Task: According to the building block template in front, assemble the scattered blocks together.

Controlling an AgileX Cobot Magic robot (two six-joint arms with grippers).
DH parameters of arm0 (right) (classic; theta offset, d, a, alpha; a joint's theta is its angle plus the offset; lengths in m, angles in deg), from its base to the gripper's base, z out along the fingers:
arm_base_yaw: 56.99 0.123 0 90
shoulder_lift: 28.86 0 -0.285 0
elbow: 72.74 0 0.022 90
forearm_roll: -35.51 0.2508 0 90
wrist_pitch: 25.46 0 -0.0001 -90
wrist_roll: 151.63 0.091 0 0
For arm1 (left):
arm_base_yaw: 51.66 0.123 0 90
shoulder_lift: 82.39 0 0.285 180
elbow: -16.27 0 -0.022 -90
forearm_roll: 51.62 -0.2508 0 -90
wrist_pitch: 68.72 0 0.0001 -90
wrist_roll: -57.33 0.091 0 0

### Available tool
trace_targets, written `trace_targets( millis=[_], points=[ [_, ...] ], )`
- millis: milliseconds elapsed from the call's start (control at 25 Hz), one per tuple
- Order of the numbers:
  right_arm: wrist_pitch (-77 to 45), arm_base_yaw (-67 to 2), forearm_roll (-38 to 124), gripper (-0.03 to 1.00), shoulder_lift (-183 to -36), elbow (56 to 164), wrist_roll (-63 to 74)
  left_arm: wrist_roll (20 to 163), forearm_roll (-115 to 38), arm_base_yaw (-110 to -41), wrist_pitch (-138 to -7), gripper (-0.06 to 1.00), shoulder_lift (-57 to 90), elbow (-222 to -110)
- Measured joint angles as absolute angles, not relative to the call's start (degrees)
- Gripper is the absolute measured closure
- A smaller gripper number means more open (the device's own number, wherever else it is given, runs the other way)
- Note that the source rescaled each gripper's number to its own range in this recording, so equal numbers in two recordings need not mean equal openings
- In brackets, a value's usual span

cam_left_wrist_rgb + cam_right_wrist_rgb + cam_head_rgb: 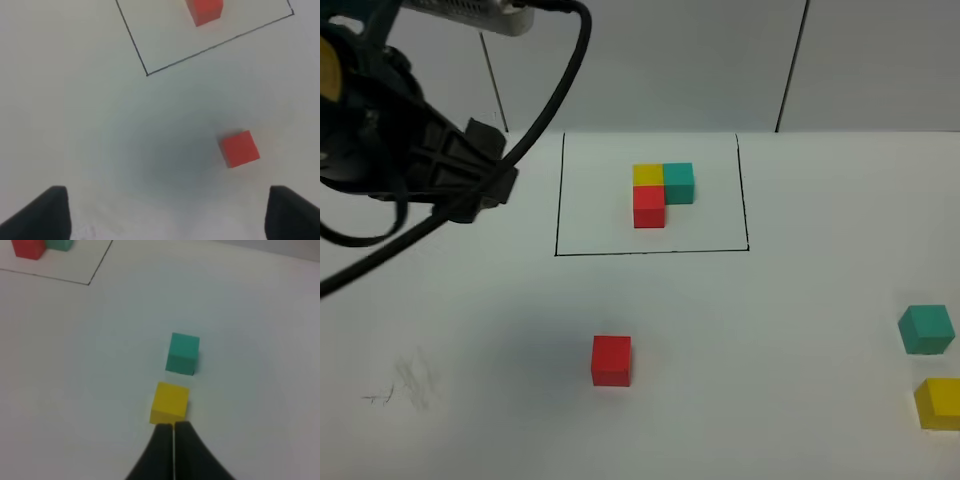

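The building block template [660,193] is an L of yellow, teal and red cubes inside a thin black rectangle at the back middle. The loose red cube [611,360] sits in front of it and also shows in the left wrist view [240,148]. The loose teal cube [926,329] and the loose yellow cube [939,402] lie at the right edge. My left gripper [170,220] is open and empty, above the table short of the red cube. My right gripper [174,427] is shut and empty, its tips just short of the yellow cube [170,401], with the teal cube [183,353] beyond.
My left arm [420,150] with its black cables hangs over the back left of the white table. Faint pencil marks [405,385] are at the front left. The template's red cube [204,9] and frame line [147,74] show in the left wrist view.
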State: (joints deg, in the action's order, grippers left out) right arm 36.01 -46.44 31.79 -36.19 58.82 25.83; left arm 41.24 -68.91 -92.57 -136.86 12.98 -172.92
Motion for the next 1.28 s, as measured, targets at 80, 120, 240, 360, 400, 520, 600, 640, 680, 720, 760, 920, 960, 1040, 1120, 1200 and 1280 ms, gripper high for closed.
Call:
trace_targets(
  millis=[80,120,240,360,400,520,600,640,680,720,760,920,960,1040,1120,1200,1280],
  points=[
    [36.01,-46.44,31.79,0.96,-36.19,58.82,25.83,44.84,-68.83,-92.57,-136.89,0.10,15.30,-172.92],
    [36.01,-46.44,31.79,0.96,-36.19,58.82,25.83,45.41,-68.80,-92.57,-136.89,0.10,16.17,-172.92],
    [36.01,-46.44,31.79,0.96,-36.19,58.82,25.83,45.86,-68.75,-92.57,-136.89,0.10,19.69,-172.16],
    [36.01,-46.44,31.79,0.96,-36.19,58.82,25.83,46.08,-67.14,-90.98,-136.89,0.10,25.03,-167.87],
    [36.01,-46.44,31.79,0.96,-36.19,58.82,25.83,46.13,-66.10,-89.40,-136.89,0.10,27.03,-165.56],
    [36.01,-46.44,31.79,0.96,-36.19,58.82,25.83,46.15,-61.29,-82.65,-136.89,0.11,34.54,-158.15],
    [36.01,-46.44,31.79,0.96,-36.19,58.82,25.83,46.15,-59.11,-77.79,-136.93,0.11,39.06,-153.29],
    [36.01,-46.44,31.79,0.96,-36.19,58.82,25.83,46.15,-58.51,-75.24,-136.93,0.12,41.54,-150.77],
    [36.01,-46.44,31.79,0.96,-36.19,58.82,25.83,46.15,-58.28,-72.76,-136.93,0.12,44.05,-148.29],
    [36.01,-46.44,31.79,0.96,-36.19,58.82,25.83,46.15,-58.21,-70.46,-136.93,0.12,46.21,-145.94],
    [36.01,-46.44,31.79,0.96,-36.19,58.82,25.83,46.15,-58.14,-68.70,-136.93,0.12,48.84,-144.07],
    [36.01,-46.44,31.79,0.96,-36.19,58.82,25.83,46.40,-57.87,-62.32,-136.63,0.12,58.43,-136.06],
    [36.01,-46.44,31.79,0.96,-36.19,58.82,25.83,46.65,-57.87,-61.05,-136.17,0.12,60.65,-133.97],
    [36.01,-46.44,31.79,0.96,-36.19,58.82,25.83,47.57,-57.98,-59.36,-134.10,0.12,64.27,-130.25],
    [36.01,-46.44,31.79,0.96,-36.19,58.82,25.83,48.68,-58.00,-58.07,-130.86,0.12,67.39,-126.54],
    [36.01,-46.44,31.79,0.96,-36.19,58.82,25.83,49.79,-58.00,-57.00,-127.84,0.12,70.40,-123.50],
    [36.01,-46.44,31.79,0.96,-36.19,58.82,25.83,50.34,-57.87,-55.89,-125.50,0.12,72.84,-120.62]
  ],
)
